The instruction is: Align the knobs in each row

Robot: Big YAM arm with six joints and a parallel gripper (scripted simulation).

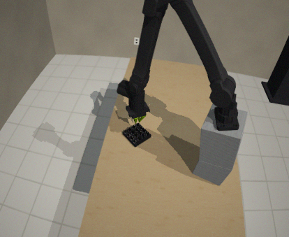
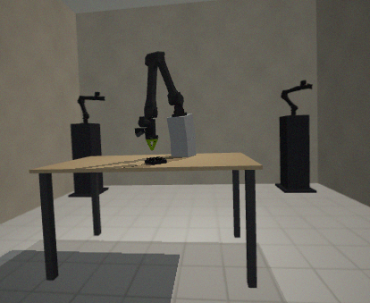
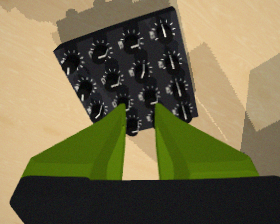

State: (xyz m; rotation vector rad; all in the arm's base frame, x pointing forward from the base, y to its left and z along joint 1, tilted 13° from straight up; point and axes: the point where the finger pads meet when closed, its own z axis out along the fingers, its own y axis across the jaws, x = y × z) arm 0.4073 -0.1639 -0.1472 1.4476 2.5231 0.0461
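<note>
Green fingertips on the tool [image 1: 139, 119] [image 2: 152, 145] [image 3: 140, 105] stand slightly apart, holding nothing, above the desk [image 1: 168, 190] [image 2: 117, 164]; beneath and beyond them sits the black knob box [image 1: 137, 135] [image 2: 155, 161] [image 3: 127, 62] (its tiny printed names unreadable from here).

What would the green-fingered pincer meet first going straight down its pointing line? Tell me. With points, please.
Probably the knob box [image 1: 137, 135] [image 2: 155, 160] [image 3: 120, 65], at its edge nearest the pincer [image 1: 139, 121] [image 2: 152, 149] [image 3: 140, 112]; depth is unclear, so it might just miss onto the table.
</note>
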